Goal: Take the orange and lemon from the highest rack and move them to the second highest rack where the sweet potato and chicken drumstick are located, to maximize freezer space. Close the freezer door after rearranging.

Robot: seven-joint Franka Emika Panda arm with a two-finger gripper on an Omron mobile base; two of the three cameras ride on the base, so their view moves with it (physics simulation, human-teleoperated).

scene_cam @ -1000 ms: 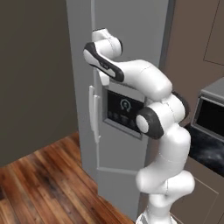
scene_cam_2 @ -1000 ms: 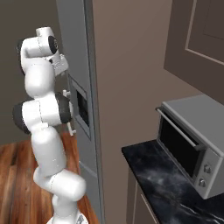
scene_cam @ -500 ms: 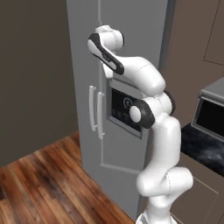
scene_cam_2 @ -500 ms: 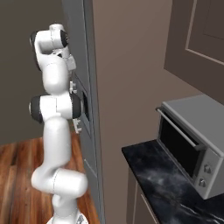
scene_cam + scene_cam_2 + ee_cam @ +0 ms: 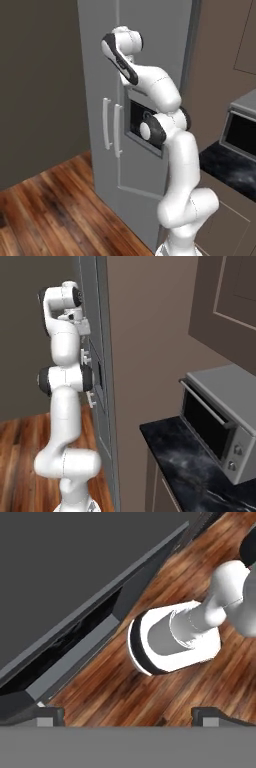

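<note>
From the left base view, the tall grey fridge (image 5: pixel 125 100) stands shut, both doors closed, two pale vertical handles (image 5: pixel 111 127) side by side at mid height. So the racks, the orange, the lemon, all of it sits behind those doors, hidden. The white arm (image 5: pixel 172 160) climbs from the lower right and folds high across the right-hand door, covering much of the dark dispenser panel (image 5: pixel 137 132). Its top end curls up near the fridge's upper part, and the gripper itself is tucked behind the wrist here, so I cannot tell from this side how the fingers stand.

Over to the right base view: the fridge (image 5: pixel 97 381) is seen edge-on, only a thin slice of its front visible. The arm (image 5: pixel 62 401) rises at the left, wrist up high just beside that front. The gripper (image 5: pixel 85 327) is a small grey shape pressed close to the door face, too small to read. On the right, a silver microwave (image 5: pixel 220 421) sits on the dark marble worktop (image 5: pixel 185 466).

Hand view now, rolled steeply: two dark fingertips (image 5: pixel 212 716) sit far apart at the bottom corners, so the gripper is wide open, nothing between them. Beyond lies wood floor (image 5: pixel 115 677), and a grey slanting panel with a dark recess (image 5: pixel 70 647).
</note>
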